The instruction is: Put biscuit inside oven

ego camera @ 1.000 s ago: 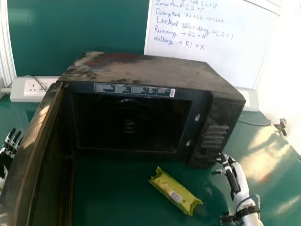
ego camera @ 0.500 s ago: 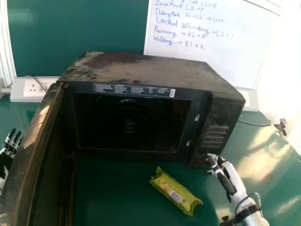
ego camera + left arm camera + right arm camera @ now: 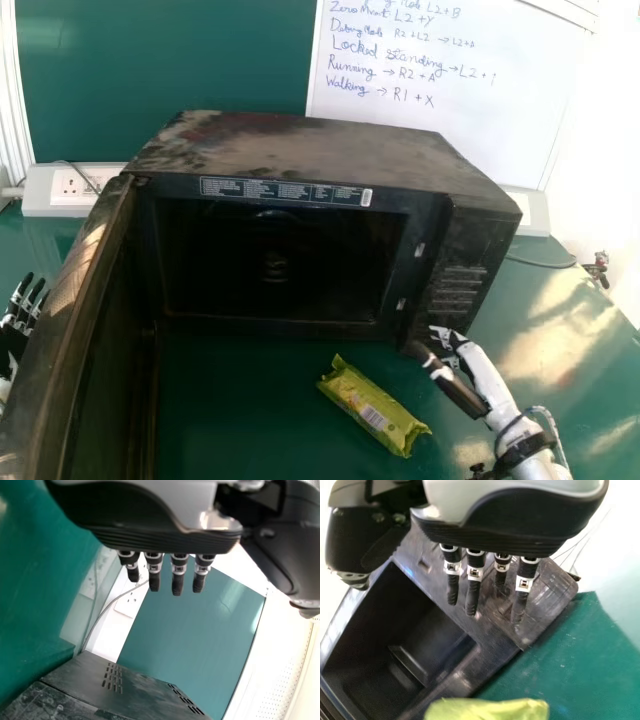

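While the fingers (image 3: 472, 597) of the right hand (image 3: 462, 393) are extended and grip nothing, the job in hand looks like the approach to the pickup. They point towards the oven (image 3: 325, 155) at its control panel (image 3: 452, 285), close to the lower front; whether they touch it, I cannot tell. Just beside the hand, towards the robot's left, the biscuit packet (image 3: 372, 405) lies flat and aslant on the table (image 3: 240, 410), in front of the oven and apart from it. Beyond the packet, the cavity (image 3: 275, 262) faces the robot, with the door (image 3: 95, 330) swung wide on the left. Out past that door rests the left hand (image 3: 22, 315), its fingers straight and holding nothing.

Since the way in is open, the door needs no work, and the packet comes first. The next move calls for bringing the right hand back from the panel and over the packet, with thumb and fingers set across its narrow width, then closing gently, as a soft wrapper may crumple or slip. After that it should be lifted enough to clear the lower edge of the opening before going in.
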